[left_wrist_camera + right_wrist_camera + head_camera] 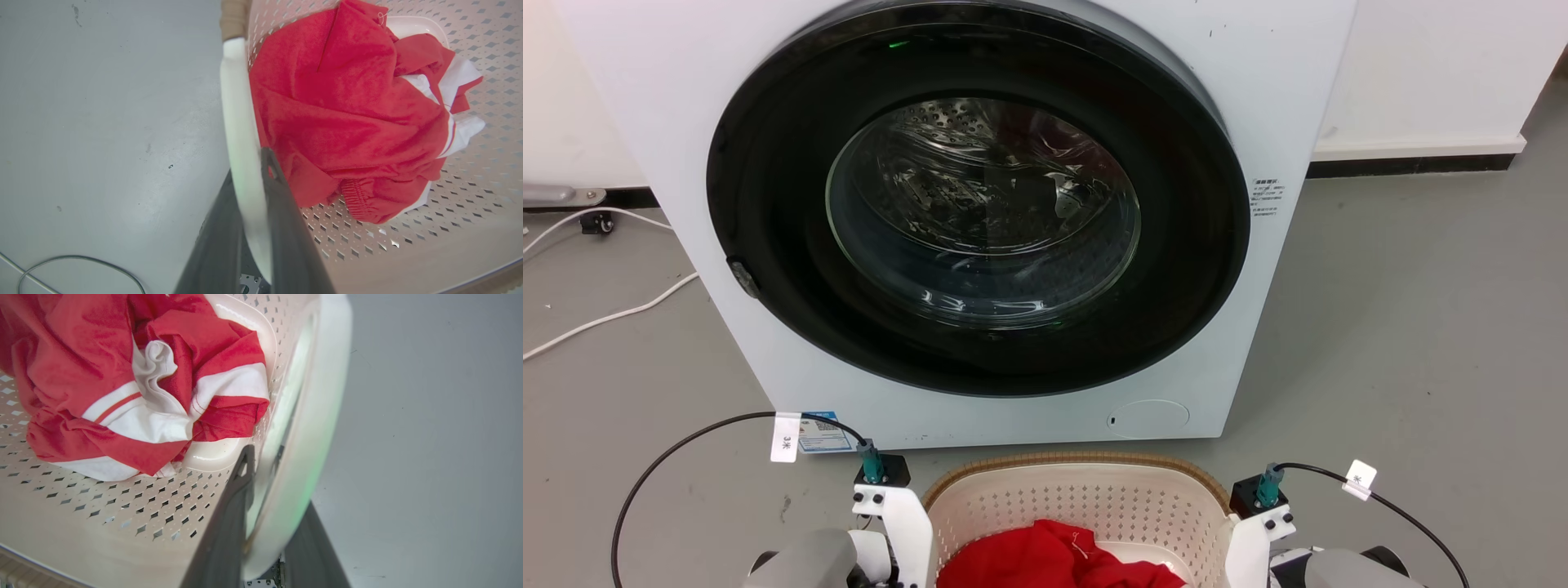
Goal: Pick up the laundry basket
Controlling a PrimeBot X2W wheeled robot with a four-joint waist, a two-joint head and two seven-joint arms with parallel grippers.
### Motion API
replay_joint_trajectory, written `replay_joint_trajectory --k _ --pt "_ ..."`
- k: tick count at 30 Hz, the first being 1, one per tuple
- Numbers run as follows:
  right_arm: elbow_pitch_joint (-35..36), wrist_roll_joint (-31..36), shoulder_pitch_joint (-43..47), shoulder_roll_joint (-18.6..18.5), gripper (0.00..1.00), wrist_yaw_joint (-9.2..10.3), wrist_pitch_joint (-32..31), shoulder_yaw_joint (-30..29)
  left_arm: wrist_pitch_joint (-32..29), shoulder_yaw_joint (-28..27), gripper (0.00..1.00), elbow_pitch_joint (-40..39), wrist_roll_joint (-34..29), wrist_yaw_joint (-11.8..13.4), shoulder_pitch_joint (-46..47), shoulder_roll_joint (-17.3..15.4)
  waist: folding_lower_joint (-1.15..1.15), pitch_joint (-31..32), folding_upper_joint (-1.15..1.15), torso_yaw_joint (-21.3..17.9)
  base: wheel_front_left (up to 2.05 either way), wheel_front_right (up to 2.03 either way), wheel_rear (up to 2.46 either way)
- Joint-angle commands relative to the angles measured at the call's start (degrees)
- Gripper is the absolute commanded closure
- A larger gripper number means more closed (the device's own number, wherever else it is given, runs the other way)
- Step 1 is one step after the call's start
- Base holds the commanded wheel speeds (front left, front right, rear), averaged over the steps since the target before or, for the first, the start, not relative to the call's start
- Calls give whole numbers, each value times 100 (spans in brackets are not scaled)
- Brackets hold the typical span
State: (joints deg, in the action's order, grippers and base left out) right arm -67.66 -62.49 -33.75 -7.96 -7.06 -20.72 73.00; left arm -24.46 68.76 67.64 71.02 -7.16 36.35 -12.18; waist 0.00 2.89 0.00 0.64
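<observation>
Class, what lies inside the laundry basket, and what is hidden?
Crumpled red and white clothing lies inside the laundry basket. It covers much of the basket's bottom, so anything beneath it cannot be seen.

A white washing machine (1258,98) is filling the upper centre of the head view, its round dark door (980,212) sitting closed. A white cable (605,314) is trailing across the grey floor (1421,327) at the left. A red garment (1054,559) with white bands is lying crumpled at the bottom centre.

laundry basket (1078,498): near half cut off | washer label (1266,198): text unreadable
</observation>
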Motion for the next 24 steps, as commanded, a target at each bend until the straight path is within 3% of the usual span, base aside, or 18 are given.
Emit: replay_joint_trajectory --k 1,24 --pt "57 17 -38 112 100 -79 -15 53 71 19 100 -81 24 -53 152 52 0 0 0 -1 0 0 0" --pt "60 40 47 115 100 -79 -8 60 103 173 100 -70 165 -54 102 65 0 40 0 -10 0 0 0"
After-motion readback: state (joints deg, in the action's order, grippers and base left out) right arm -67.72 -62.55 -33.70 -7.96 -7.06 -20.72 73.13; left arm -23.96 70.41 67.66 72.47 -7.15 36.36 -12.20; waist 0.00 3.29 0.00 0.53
